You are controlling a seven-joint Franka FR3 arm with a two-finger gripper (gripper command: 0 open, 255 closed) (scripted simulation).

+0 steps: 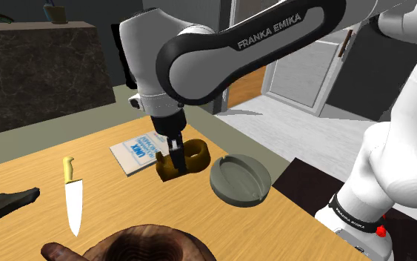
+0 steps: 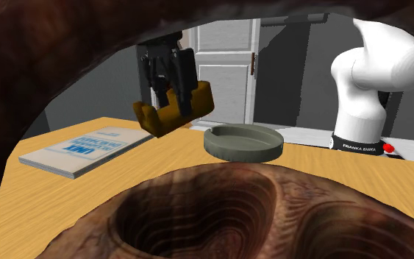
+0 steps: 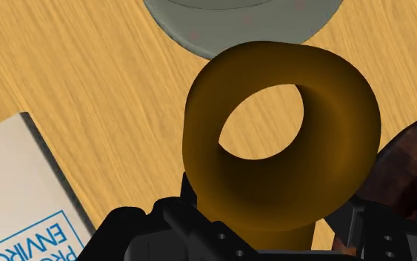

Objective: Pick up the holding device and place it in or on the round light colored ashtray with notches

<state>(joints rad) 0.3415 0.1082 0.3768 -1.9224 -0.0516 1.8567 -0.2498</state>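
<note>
The holding device [image 1: 184,160] is a single smooth, glossy brown ring with thick rounded walls, an oval through-hole and a narrower body reaching out to a raised tip. The gripper [image 1: 175,150] is closed on the narrower body beside this ring and carries it. In the second exterior view the holding device [image 2: 174,112] appears clear of the wooden table [image 2: 330,184], just beside the ashtray [image 2: 243,143]. Its long axis is tilted there: the end at that view's left sits lower than the end at the right. In the wrist view the hole of the holding device [image 3: 325,170] faces the camera, and wood grain shows through it. The ashtray [image 1: 240,180] is one round, shallow, matte grey dish with a raised rim. One flat white booklet [image 1: 135,154] with blue print lies near the ring. One knife [image 1: 72,197], with a yellow handle and a white blade, lies well apart from it. One dark brown, grained bowl [image 1: 151,245] stands at the table's near edge. One flat dark object [image 1: 5,205] lies beside the knife.
</note>
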